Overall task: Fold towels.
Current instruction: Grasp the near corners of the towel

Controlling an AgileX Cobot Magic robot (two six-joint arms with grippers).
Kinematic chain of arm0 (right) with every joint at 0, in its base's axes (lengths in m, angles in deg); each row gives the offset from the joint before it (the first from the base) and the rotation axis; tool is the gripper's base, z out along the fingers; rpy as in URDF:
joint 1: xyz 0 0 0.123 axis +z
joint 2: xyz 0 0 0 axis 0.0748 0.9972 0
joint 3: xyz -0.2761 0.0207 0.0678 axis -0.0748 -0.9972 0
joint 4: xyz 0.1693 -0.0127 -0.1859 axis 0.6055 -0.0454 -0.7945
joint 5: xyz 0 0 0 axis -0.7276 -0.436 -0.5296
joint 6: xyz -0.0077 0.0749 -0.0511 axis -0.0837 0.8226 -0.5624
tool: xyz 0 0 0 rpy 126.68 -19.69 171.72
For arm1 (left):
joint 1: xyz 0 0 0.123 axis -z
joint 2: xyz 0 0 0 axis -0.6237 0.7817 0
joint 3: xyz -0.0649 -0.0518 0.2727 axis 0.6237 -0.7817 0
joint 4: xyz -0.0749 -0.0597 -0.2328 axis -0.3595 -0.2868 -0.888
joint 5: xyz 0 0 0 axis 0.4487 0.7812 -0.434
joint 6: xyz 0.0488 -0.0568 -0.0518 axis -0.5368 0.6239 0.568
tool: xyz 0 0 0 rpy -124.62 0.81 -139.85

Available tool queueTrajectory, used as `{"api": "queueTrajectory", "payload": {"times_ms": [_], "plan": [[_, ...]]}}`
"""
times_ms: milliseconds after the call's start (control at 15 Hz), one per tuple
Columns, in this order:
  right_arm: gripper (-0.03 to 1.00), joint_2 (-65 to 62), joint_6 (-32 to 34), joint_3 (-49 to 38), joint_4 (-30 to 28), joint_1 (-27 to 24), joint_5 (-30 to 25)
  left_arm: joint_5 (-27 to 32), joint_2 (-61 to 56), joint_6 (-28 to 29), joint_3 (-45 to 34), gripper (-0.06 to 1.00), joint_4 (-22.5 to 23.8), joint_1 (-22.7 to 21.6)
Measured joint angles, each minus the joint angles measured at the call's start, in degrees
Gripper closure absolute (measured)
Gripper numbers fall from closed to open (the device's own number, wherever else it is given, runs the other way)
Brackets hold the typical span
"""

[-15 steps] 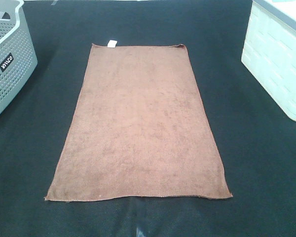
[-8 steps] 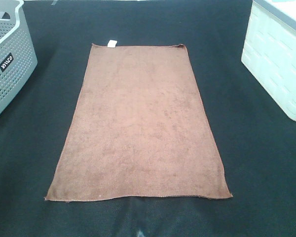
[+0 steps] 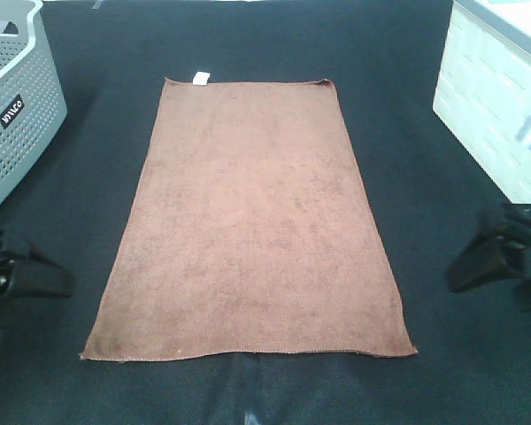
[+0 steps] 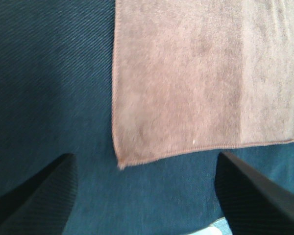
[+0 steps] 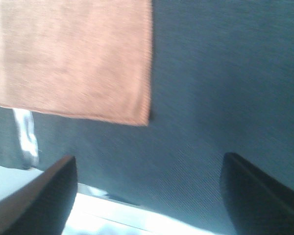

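Note:
The reddish-brown towel (image 3: 248,221) lies flat and unfolded on the black table, long side running away from me, with its white tag (image 3: 201,78) at the far short edge. My left gripper (image 3: 35,288) is open and empty, just left of the towel's near left corner (image 4: 120,164). In the left wrist view (image 4: 144,196) that corner lies between and ahead of the two fingers (image 4: 34,196). My right gripper (image 3: 500,274) is open and empty, to the right of the near right corner (image 5: 147,120). It also shows in the right wrist view (image 5: 147,196).
A grey perforated basket (image 3: 18,106) stands at the far left. A white bin (image 3: 491,106) stands at the far right, close behind my right gripper. The black table cloth (image 3: 248,35) surrounds the towel on all sides.
Both grippers have come into the exterior view, one from each side, near the towel's near corners. The towel has not moved.

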Motion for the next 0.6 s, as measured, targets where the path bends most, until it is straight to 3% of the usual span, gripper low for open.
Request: {"api": "queueTrajectory", "payload": {"times_ms": [333, 600], "plan": [[0.21, 10.94, -13.29, 0.0, 12.32, 0.0, 2.98, -0.17, 11.17, -15.47, 1.49, 0.21, -13.35, 0.0], [0.21, 18.68, -21.37, 0.06, 19.25, 0.0, 5.16, 0.23, 19.02, -22.29, 2.46, 0.21, -18.68, 0.0]]}}
